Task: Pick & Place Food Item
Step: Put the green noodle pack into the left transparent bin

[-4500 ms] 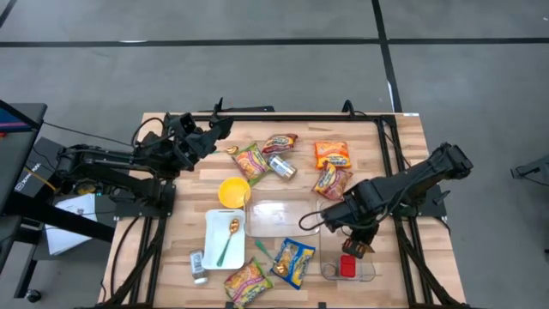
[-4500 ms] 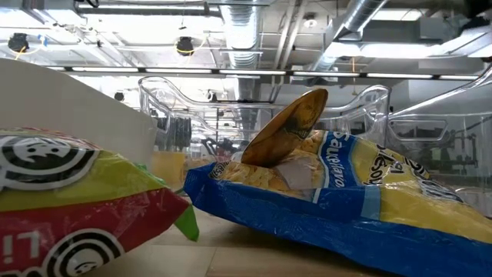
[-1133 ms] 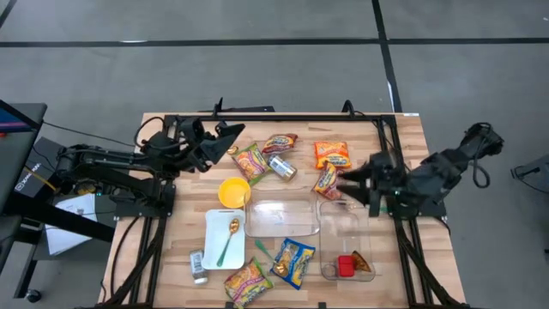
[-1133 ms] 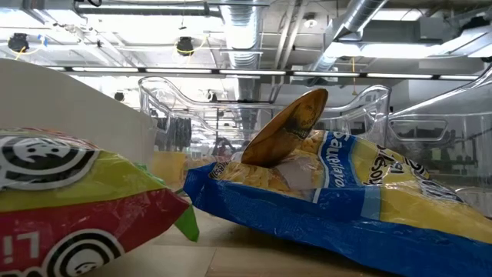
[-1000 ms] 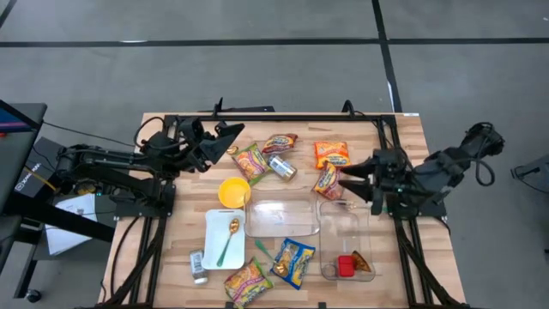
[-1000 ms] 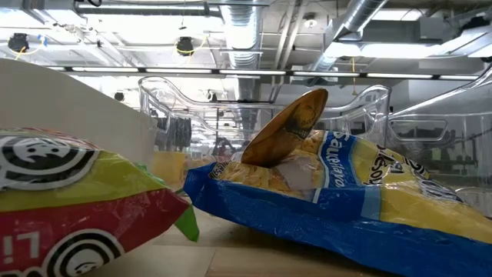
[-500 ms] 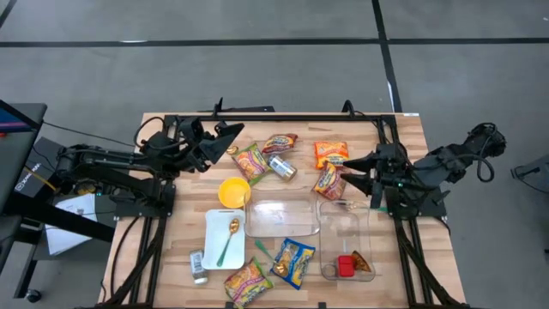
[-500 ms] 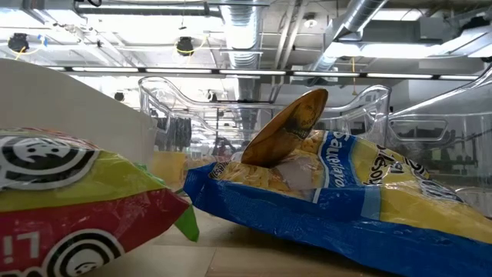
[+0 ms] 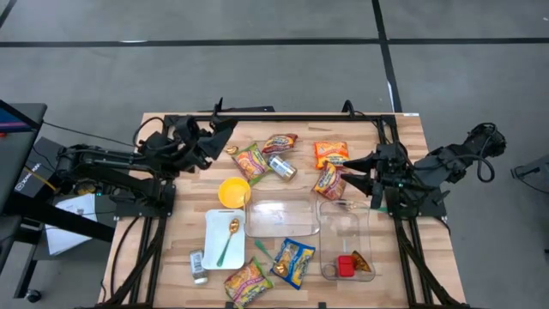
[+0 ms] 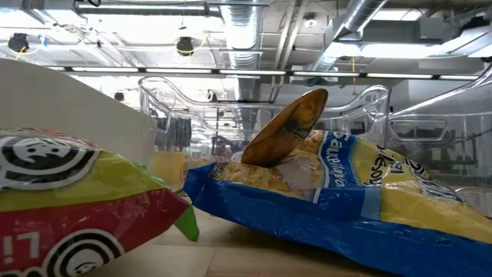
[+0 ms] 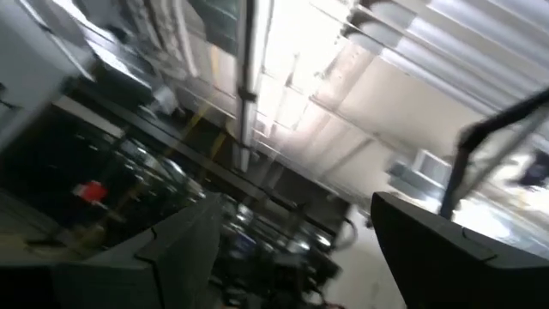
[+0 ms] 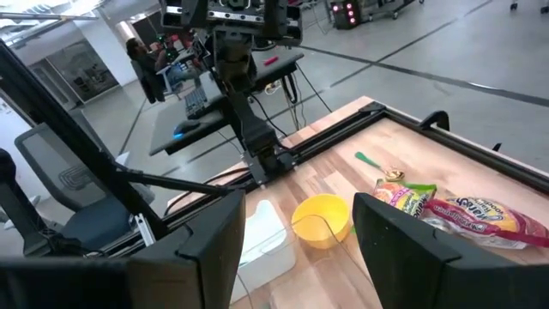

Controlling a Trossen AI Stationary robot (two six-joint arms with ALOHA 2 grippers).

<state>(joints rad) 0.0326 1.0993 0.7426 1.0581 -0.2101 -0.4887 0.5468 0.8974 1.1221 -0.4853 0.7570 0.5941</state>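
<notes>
Two spread, empty end effectors, left and right, hover near snack packets whose slick film could slip free.

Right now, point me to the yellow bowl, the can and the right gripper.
Yellow bowl [image 9: 233,191]: high view, centre of the bowl's inside.
Can [image 9: 281,166]: high view, middle of its side.
Right gripper [image 9: 346,178]: high view, midway between its open fingertips.

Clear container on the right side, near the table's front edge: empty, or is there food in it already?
Not empty. The clear container holds a red item and a brownish wedge-shaped piece at its near end; the rest is bare.
</notes>
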